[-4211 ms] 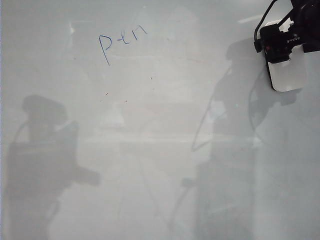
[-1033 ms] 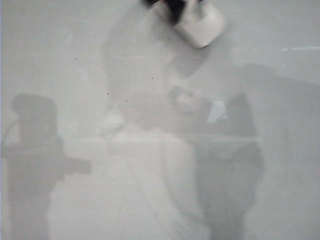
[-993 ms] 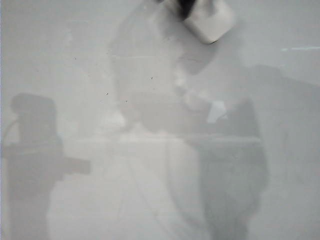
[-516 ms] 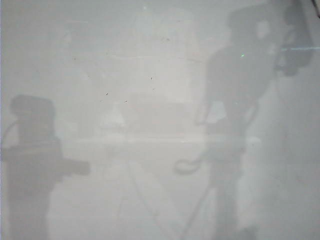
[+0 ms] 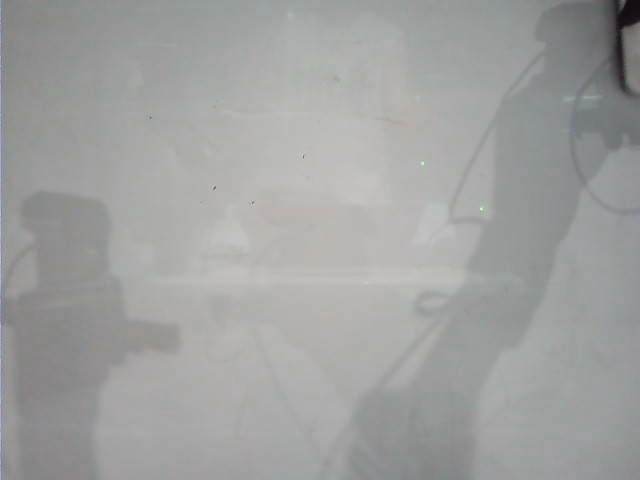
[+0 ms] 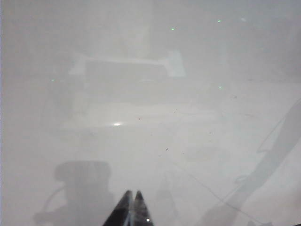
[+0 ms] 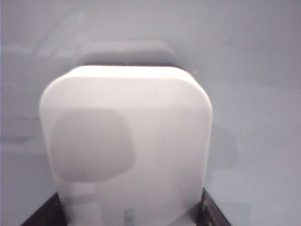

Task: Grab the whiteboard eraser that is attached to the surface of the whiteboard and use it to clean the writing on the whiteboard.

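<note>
The white rounded whiteboard eraser (image 7: pixel 127 136) fills the right wrist view, lying flat on the whiteboard (image 7: pixel 263 52). My right gripper (image 7: pixel 129 213) is shut on it, with a dark finger (image 7: pixel 43 213) at each side. In the exterior view only a dark sliver of the right arm (image 5: pixel 628 48) shows at the top right edge, with a corner of the eraser. No writing shows anywhere on the whiteboard (image 5: pixel 320 300). My left gripper (image 6: pixel 133 195) hangs over bare board, jaws shut and empty.
Small dark specks (image 5: pixel 214 187) dot the board's upper middle. Shadows of both arms fall on the board, one at the left (image 5: pixel 70 300) and one at the right (image 5: pixel 520 230). The board reaches past every edge of the view.
The blue letters at the upper left are gone. Earlier the eraser was at the top middle; my right gripper has carried it right, to the edge of the exterior view. The left gripper stays still.
</note>
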You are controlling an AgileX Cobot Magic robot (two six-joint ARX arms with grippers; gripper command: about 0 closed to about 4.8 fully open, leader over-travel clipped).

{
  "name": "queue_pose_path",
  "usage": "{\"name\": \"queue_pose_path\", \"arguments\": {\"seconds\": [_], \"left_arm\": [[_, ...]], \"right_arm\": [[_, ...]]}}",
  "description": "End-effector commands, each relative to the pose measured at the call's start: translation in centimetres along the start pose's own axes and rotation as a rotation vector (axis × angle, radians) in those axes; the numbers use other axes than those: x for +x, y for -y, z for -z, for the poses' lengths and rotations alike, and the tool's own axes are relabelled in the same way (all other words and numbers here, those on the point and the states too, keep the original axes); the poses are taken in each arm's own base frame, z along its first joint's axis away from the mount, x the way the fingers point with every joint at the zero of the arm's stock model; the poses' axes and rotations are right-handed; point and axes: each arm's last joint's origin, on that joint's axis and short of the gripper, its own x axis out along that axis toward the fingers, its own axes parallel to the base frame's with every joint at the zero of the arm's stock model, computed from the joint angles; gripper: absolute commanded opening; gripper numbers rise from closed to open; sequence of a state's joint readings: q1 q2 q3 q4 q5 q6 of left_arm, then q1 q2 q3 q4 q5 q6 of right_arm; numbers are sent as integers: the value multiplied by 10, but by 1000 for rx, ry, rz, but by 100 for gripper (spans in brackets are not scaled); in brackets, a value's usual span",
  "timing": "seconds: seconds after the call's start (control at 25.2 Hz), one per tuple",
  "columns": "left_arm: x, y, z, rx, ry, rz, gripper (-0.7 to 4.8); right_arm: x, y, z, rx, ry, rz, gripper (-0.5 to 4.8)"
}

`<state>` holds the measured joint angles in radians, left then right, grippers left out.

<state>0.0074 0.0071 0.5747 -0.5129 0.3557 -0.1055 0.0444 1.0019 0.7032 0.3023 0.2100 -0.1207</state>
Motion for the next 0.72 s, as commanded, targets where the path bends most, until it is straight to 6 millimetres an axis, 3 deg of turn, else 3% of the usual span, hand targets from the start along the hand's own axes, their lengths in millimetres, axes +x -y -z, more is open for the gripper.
{"name": "queue_pose_path", "arguments": {"seconds": [0.04,0.12,0.16,0.24,0.72], "left_arm": [[0,0,-2,6,14,5,-5],[0,0,-2,6,14,6,-5],[0,0,-2,6,14,6,-5],[0,0,-2,6,13,5,-5],[0,-5,-4,91,36,-166,-5]], "right_arm": [[8,-6,-1,24,52,-79,203],[14,-7,2,28,52,-83,262],[16,-8,3,27,50,-83,318],[16,-8,5,24,34,-85,478],[-69,13,-24,22,11,-65,479]]}}
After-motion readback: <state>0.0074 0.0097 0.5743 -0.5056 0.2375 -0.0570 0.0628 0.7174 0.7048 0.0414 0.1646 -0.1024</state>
